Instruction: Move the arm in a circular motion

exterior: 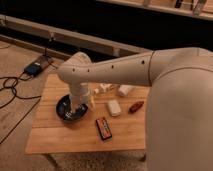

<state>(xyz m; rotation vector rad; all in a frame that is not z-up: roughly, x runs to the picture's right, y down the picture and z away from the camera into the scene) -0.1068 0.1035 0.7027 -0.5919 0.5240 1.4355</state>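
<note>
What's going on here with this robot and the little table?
A big white robot arm reaches out over a wooden table. Its gripper points down over a dark bowl on the table's left part. A dark snack packet, a white tub and a reddish-brown item lie nearby, apart from the gripper.

Smooth arm [115,70], wooden table [60,136], pincer [80,104] over bowl [62,108]

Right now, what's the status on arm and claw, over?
Claw down over the dark bowl. Arm stretched out across the wooden table. Dark snack packet and white pouch lying near the bowl, inside a likely sweep.
</note>
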